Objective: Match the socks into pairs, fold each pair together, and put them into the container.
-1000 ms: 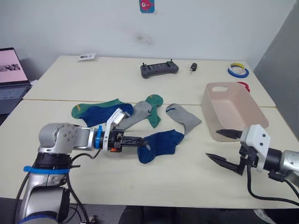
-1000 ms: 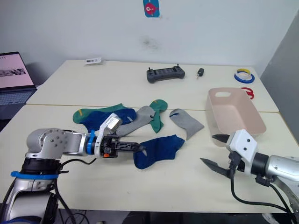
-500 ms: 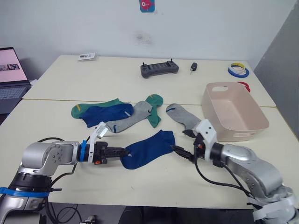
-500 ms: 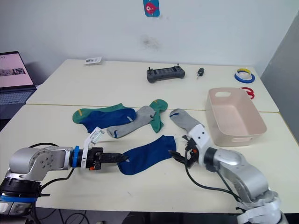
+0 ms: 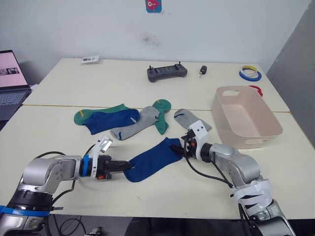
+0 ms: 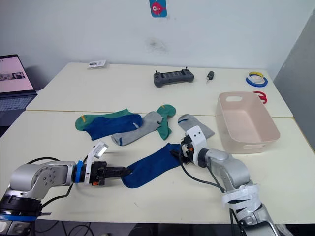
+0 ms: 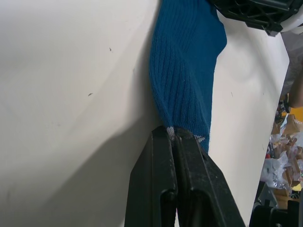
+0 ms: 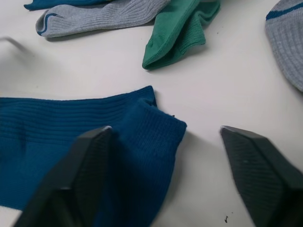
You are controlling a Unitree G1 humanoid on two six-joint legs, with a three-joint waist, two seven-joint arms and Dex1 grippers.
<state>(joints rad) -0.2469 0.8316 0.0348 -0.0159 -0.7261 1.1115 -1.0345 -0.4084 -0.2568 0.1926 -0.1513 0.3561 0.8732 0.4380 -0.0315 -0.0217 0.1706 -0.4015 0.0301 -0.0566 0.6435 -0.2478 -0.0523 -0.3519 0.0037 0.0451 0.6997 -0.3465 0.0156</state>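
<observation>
A royal blue sock [image 5: 152,158] lies stretched across the front of the table. My left gripper [image 5: 122,166] is shut on its near-left end, and the left wrist view shows the shut fingers [image 7: 163,156] pinching the sock's edge [image 7: 187,71]. My right gripper [image 5: 183,147] is open at the sock's other end, its fingertips [image 8: 90,151] straddling that end [image 8: 142,132]. Behind lie a second blue sock [image 5: 110,119] over a green one [image 5: 83,116], a grey sock [image 5: 133,126], another green sock [image 5: 160,116] and another grey sock [image 5: 188,118]. The pink container [image 5: 268,127] stands at the right.
On the far table are a black controller [image 5: 167,73], a small black key fob [image 5: 203,70], tape rolls [image 5: 250,73] and a card [image 5: 91,59]. A laptop [image 5: 10,83] sits off the left edge. The container's wall is close behind my right arm.
My right arm swung in from the front right to the blue sock's far end. My left gripper drew the sock toward the front left, stretching it out.
</observation>
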